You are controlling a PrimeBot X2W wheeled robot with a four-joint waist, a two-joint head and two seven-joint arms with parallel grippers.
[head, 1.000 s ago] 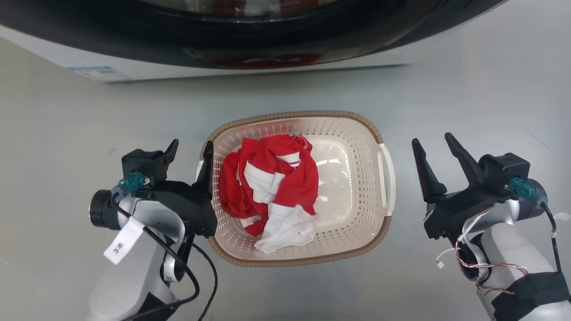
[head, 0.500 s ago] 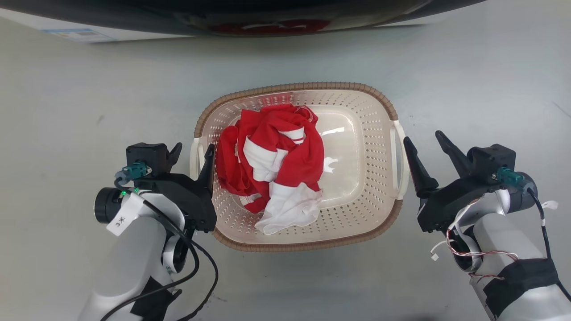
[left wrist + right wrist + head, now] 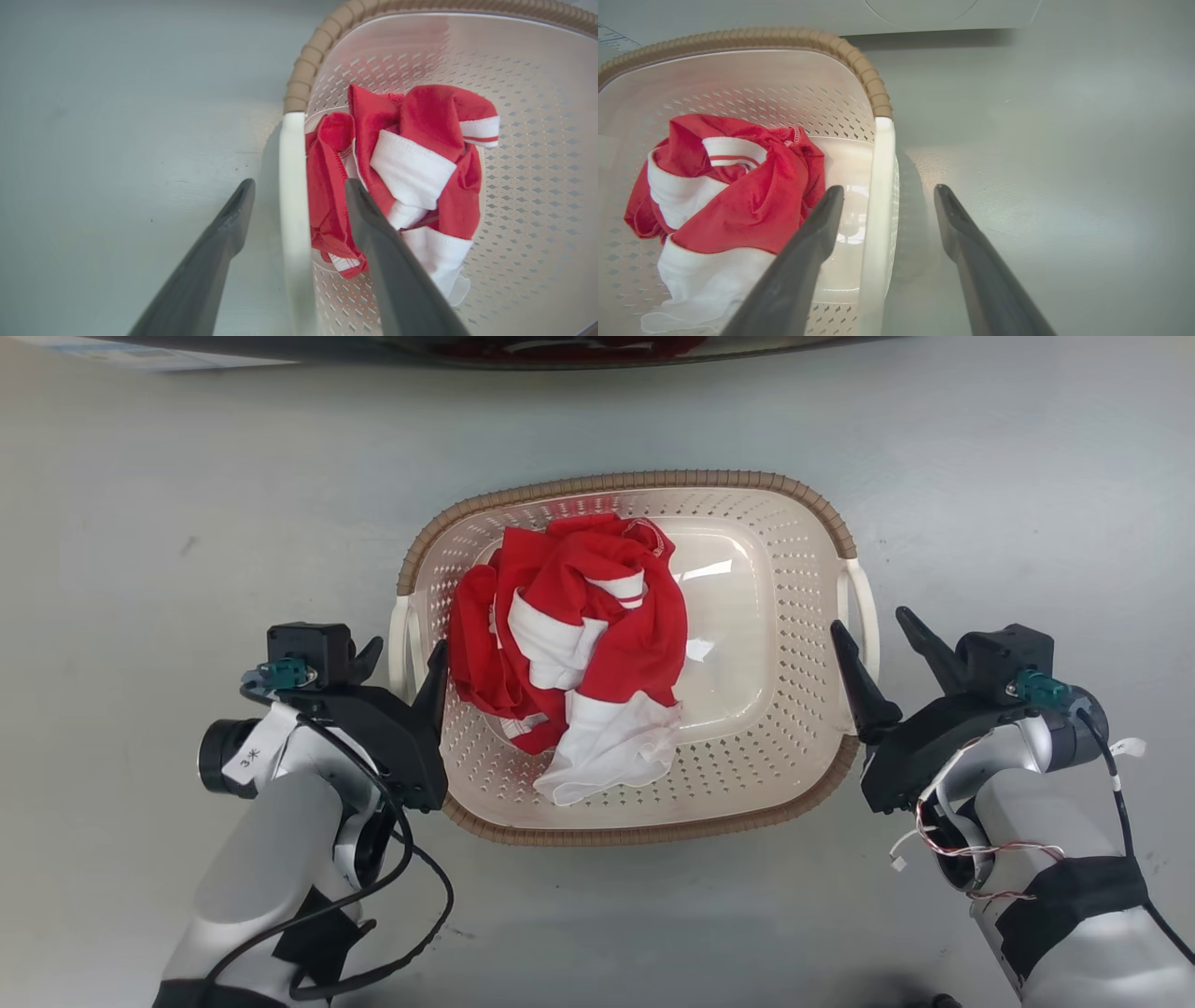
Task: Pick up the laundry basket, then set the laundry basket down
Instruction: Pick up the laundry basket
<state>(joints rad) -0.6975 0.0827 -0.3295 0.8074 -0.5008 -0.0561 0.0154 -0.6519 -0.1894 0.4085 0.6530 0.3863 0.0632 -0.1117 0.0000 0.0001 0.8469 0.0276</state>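
Laundry basket [image 3: 644, 479] unmoved on the floor [image 3: 168, 523], garment [image 3: 579, 644] inside; the frame shift is the head camera. Right gripper [image 3: 870, 621] came in from well clear and now straddles the right handle [image 3: 864, 602]. Left gripper [image 3: 406, 646] straddles the left handle [image 3: 400, 635]. Both spread, nothing clamped. Clamp, lift and set-down all remain. Wrist views show gaps either side of each handle; head view doesn't.

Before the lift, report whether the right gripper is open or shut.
Open. The right gripper straddles the basket's handle, with gaps on both sides.
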